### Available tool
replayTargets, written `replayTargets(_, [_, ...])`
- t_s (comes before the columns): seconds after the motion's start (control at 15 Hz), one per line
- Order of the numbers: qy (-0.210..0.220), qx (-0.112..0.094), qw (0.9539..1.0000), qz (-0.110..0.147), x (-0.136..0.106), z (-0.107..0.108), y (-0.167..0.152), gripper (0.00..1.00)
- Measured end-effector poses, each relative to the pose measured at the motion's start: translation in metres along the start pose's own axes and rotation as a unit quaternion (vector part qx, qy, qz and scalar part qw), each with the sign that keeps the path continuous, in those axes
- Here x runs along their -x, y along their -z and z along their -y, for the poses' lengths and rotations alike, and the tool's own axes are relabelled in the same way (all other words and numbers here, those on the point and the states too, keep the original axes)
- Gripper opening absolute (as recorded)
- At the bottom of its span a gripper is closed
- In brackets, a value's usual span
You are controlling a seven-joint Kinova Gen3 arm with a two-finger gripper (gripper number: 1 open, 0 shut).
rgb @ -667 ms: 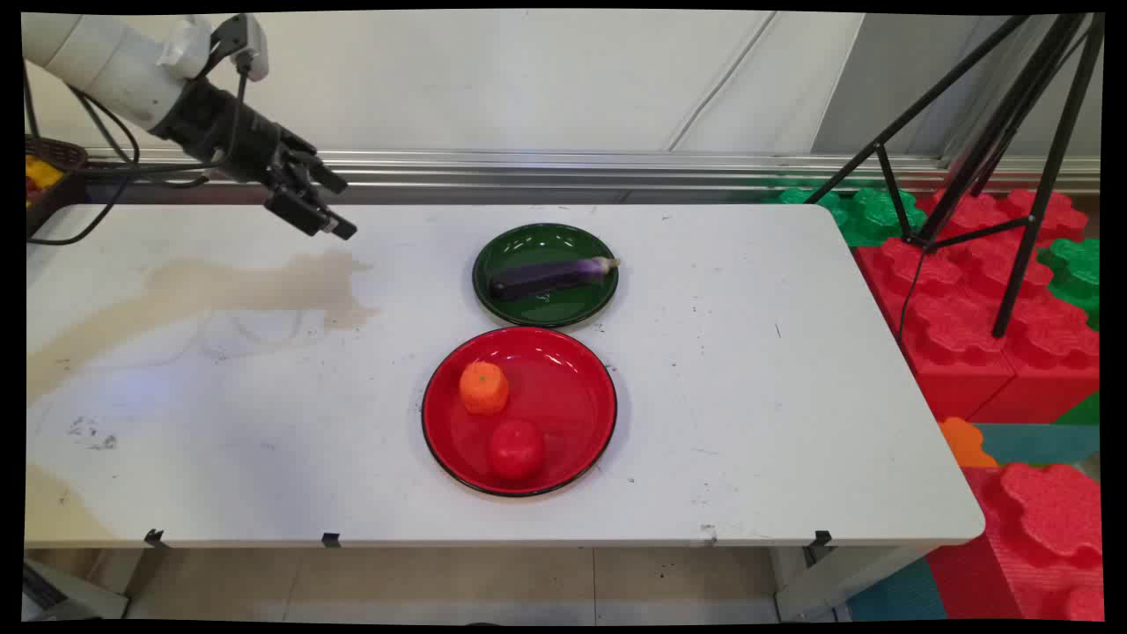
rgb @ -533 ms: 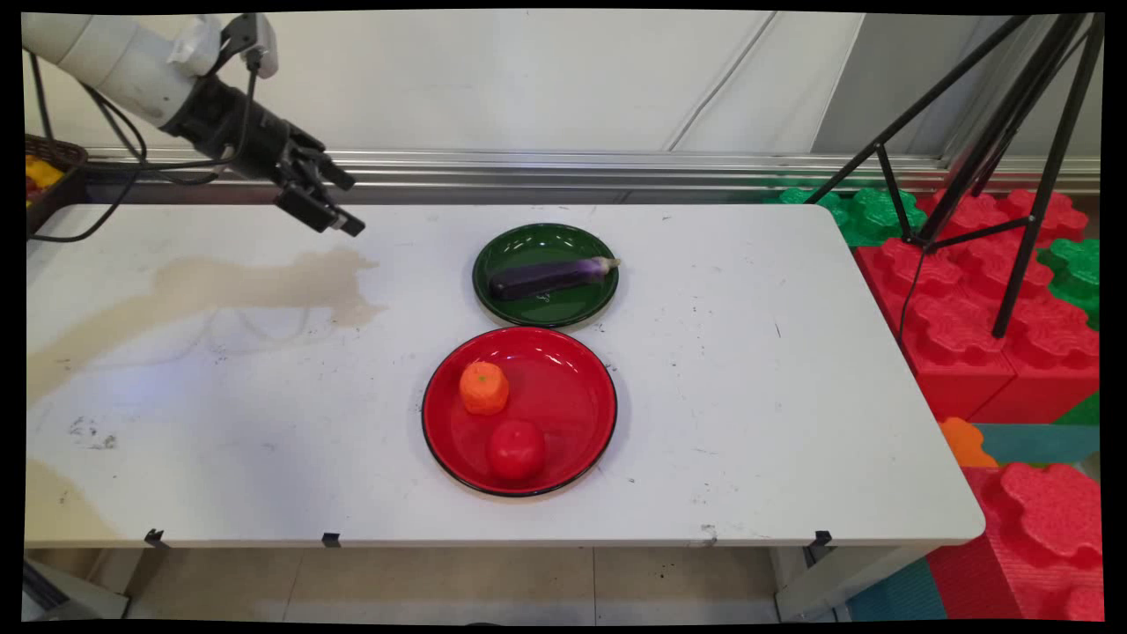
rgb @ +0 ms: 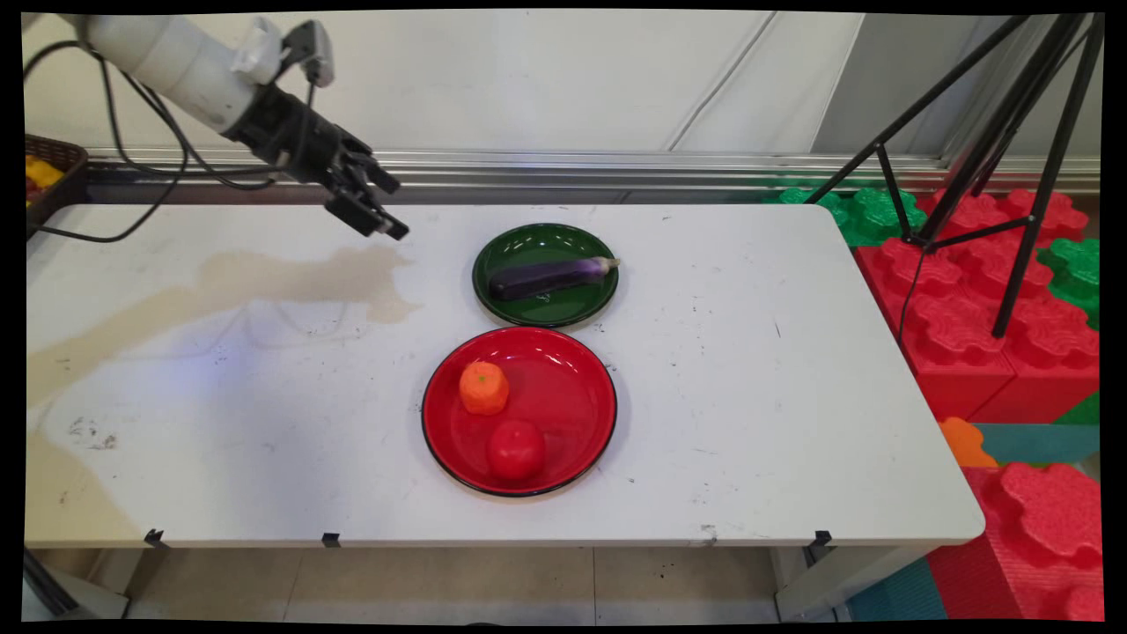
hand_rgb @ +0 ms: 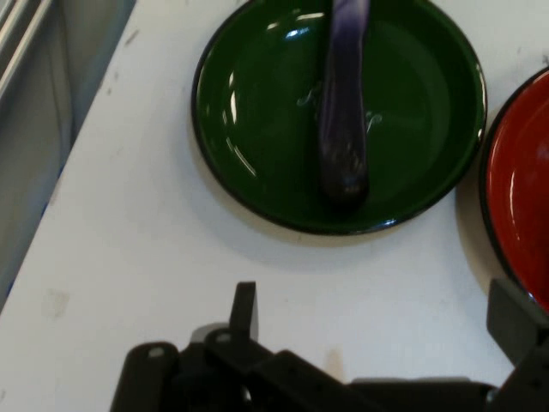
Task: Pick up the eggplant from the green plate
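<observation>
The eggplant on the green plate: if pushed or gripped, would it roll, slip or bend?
The eggplant looks long and rounded, so a sideways push would probably roll it across the green plate. Its glossy skin suggests it could slip between fingers. It lies straight without sagging, so it is likely stiff, perhaps a light toy.

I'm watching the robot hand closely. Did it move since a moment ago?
Yes. The end effector has moved rightward above the table, closer to the green plate holding the eggplant.
</observation>
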Motion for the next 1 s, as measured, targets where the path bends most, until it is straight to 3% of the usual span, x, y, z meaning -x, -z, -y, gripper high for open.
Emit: replayTargets(1.0, [-0.024, 0.017, 0.9994, 0.018, -0.044, 0.002, -0.112, 1.00])
